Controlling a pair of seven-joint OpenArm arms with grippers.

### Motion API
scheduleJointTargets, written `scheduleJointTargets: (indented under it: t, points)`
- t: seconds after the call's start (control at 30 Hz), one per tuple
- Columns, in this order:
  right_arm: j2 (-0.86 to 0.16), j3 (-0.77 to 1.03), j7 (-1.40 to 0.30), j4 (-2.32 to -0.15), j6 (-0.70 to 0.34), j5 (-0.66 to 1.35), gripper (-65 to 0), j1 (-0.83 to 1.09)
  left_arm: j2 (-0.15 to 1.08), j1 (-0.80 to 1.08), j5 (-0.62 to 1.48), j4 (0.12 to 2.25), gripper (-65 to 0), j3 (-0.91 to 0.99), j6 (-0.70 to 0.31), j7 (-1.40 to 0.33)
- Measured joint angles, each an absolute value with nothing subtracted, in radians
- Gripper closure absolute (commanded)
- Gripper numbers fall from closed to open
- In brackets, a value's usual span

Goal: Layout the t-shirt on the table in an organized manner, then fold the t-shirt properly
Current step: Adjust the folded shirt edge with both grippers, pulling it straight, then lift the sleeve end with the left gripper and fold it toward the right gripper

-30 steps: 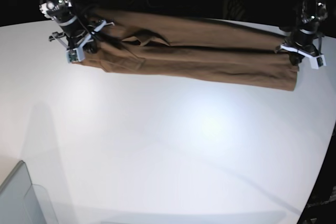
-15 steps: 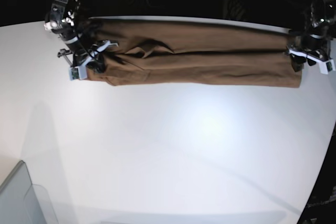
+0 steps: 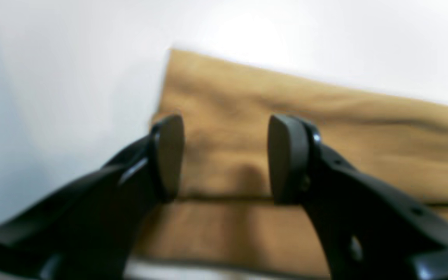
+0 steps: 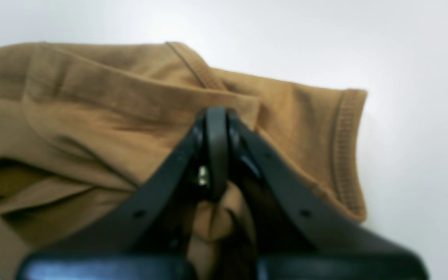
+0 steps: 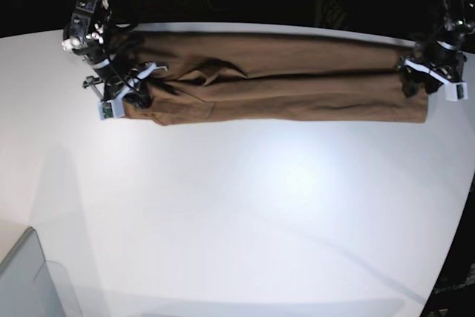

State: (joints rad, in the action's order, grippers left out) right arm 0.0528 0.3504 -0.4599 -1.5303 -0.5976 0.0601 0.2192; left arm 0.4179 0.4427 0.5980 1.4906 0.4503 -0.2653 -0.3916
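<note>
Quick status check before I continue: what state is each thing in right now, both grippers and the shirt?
left gripper: open, jaws apart over the shirt's end, gripping nothing.
right gripper: shut on a fold of the t-shirt near the sleeve hem.
t-shirt: folded lengthwise into a long narrow band, lying along the far side of the table, some wrinkles near the right gripper's end.
table: white, bearing the shirt.

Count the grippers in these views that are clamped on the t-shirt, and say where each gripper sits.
1. The right gripper is shut on the t-shirt at its sleeve end. The left gripper hangs open over the opposite end, holding nothing, above the table.
</note>
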Motion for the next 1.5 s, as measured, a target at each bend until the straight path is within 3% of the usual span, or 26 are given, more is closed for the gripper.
scheduleJointTargets:
  t: [0.23, 0.5, 0.73, 1.2, 1.3, 1.5]
  points:
    - [0.053, 0.350, -0.462, -1.529, -0.597, 0.057, 0.0, 0.216, 0.420, 0.446, 0.597, 1.464, -34.5, 0.467, -0.268, -0.394]
    - [0.054, 0.350, -0.463, -1.528, -0.595, 0.056, 0.0, 0.214, 0.365, 0.410, 0.403, 1.461, -51.3, 0.531, -0.276, -0.393]
    - [0.056, 0.350, -0.462, -1.528, -0.595, 0.057, 0.0, 0.214, 0.319, 0.381, 0.347, 1.459, -51.4, 0.522, -0.284, -0.401]
    - [0.056, 0.350, -0.463, -1.529, -0.595, 0.057, 0.0, 0.214, 0.341, 0.310, 0.372, 1.326, -51.0, 0.490, -0.281, -0.344]
    - [0.056, 0.350, -0.463, -1.528, -0.595, 0.057, 0.0, 0.213, 0.356, 0.310, 0.382, 1.312, -42.1, 0.439, -0.277, -0.311]
    - [0.056, 0.350, -0.478, -1.528, -0.595, 0.053, 0.0, 0.203, 0.357, 0.242, 0.394, 1.248, -9.1, 0.407, -0.301, -0.290]
